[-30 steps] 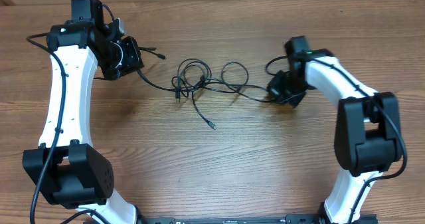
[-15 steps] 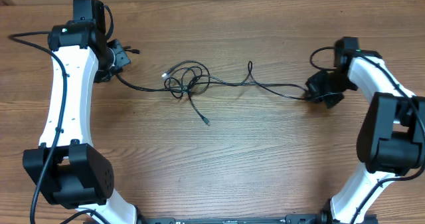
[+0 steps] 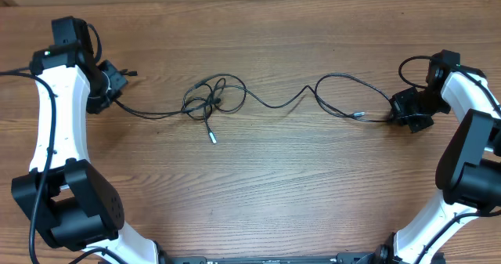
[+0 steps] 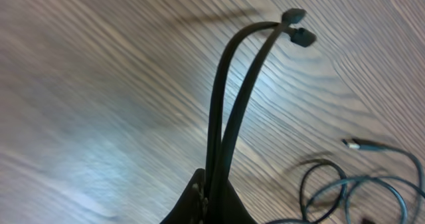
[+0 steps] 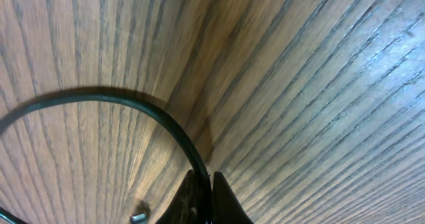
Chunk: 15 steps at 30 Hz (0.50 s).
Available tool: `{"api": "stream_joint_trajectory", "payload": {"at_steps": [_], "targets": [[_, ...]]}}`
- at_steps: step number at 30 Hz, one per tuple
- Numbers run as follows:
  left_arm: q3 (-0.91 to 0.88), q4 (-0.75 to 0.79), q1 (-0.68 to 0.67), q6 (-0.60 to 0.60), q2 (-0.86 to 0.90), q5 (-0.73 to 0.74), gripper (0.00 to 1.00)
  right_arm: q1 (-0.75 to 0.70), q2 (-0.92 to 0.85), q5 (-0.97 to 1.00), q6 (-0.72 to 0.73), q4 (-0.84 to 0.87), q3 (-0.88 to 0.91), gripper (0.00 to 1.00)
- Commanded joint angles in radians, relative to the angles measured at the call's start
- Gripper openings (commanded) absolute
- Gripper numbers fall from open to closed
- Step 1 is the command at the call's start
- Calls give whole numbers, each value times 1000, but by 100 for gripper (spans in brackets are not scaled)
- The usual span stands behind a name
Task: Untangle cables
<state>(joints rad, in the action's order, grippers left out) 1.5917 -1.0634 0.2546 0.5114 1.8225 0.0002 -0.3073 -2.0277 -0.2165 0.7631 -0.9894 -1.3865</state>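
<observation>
The cables (image 3: 270,103) stretch in a thin black line across the wooden table between my two grippers. A small tangle (image 3: 210,99) of loops sits left of centre, and one loose plug end (image 3: 212,137) trails below it. My left gripper (image 3: 113,84) is shut on two strands whose plug tips (image 4: 295,26) stick out past the jaws (image 4: 214,184). My right gripper (image 3: 409,112) is shut on a single strand (image 5: 133,101) that arcs away to the left of the gripper (image 5: 209,181). A small metal plug (image 5: 138,217) lies beside it.
The wooden table (image 3: 266,193) carries nothing besides the cords. Both white arms stand at the table's outer sides, the left arm (image 3: 55,131) and the right arm (image 3: 470,139). Thick black arm cabling (image 3: 415,64) loops behind the right wrist.
Both grippers have moved outward, left one to the left and right one to the right. The cords between them have been drawn out longer and the tangle has shifted left.
</observation>
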Motion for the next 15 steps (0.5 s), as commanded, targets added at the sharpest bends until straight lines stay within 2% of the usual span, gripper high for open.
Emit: {"api": "stream_joint_trajectory", "payload": {"at_steps": [1,3,4,5,7,9,10,13,15], "targets": [[-68,56,-32,-67,-16,165,4,25,18,14,-13,-10,13,4],[-102,79,-58,-71,-16,177,4,48,18,14,-14,-16,13,4],[-117,85,-75,-71,-16,177,4,61,18,14,-30,-17,13,8],[-129,90,-96,-71,-16,176,4,74,18,14,-40,-17,13,26],[-136,98,-128,-90,-16,175,4,98,18,14,-40,-31,13,49],[-136,104,-149,-93,-16,173,5,119,18,14,-40,-49,13,87],[-136,107,-158,-93,-16,173,6,127,18,14,-40,-53,13,100],[-136,107,-167,-93,-16,174,15,161,18,14,-55,-56,13,100],[-136,99,-169,-105,-16,174,28,192,18,14,-57,-48,13,100]]}}
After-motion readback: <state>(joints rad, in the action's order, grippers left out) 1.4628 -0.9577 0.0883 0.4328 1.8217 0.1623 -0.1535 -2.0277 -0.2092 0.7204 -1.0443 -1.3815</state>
